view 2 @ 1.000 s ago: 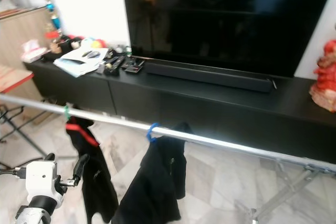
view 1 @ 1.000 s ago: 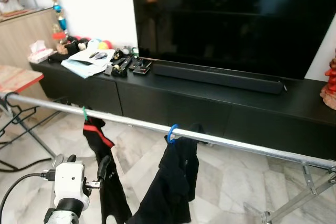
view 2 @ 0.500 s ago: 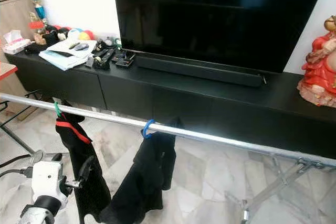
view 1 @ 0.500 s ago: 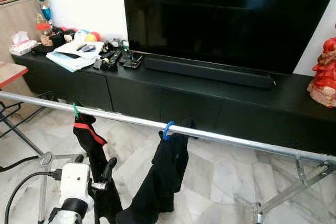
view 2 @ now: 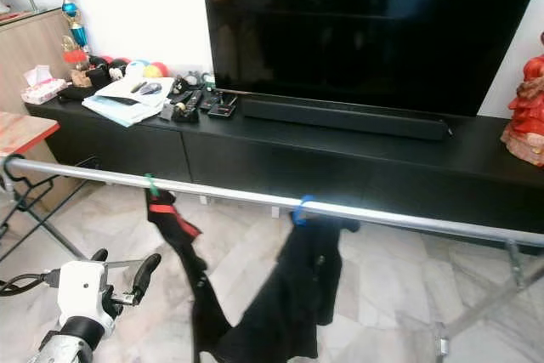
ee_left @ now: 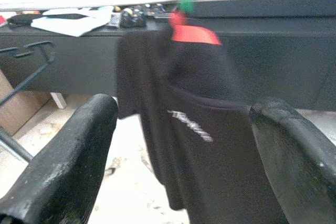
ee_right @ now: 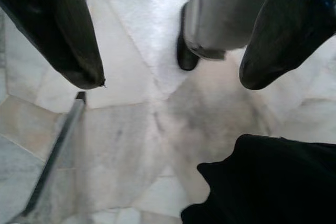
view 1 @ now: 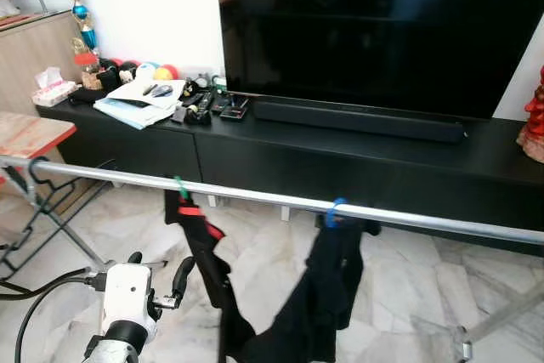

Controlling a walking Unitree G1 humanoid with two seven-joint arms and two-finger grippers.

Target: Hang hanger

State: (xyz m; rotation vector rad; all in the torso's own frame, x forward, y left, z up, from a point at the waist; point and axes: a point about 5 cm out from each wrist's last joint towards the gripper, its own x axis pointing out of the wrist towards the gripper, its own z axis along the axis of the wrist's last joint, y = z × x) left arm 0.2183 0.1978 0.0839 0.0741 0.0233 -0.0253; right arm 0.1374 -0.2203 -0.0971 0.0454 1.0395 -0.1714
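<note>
Two dark garments hang from a silver rail (view 1: 255, 195) before a black TV cabinet (view 1: 357, 155).

One black garment with red trim (view 1: 202, 248) hangs by a green hanger hook (view 1: 180, 185); the second black garment (view 1: 327, 291) hangs by a blue hanger hook (view 1: 333, 211) further toward the robot's right. The left gripper (view 1: 157, 278) is raised low on the left, near the red-trimmed garment and apart from it, its fingers (ee_left: 68, 156) spread wide with nothing between them. The right gripper (ee_right: 168, 72) points down at the marble floor (ee_right: 121, 129), fingers likewise open and empty, with dark cloth just beside it. Papers (view 1: 140, 95) and remotes (view 1: 200, 108) lie on the cabinet under a large dark TV (view 1: 374, 31).
</note>
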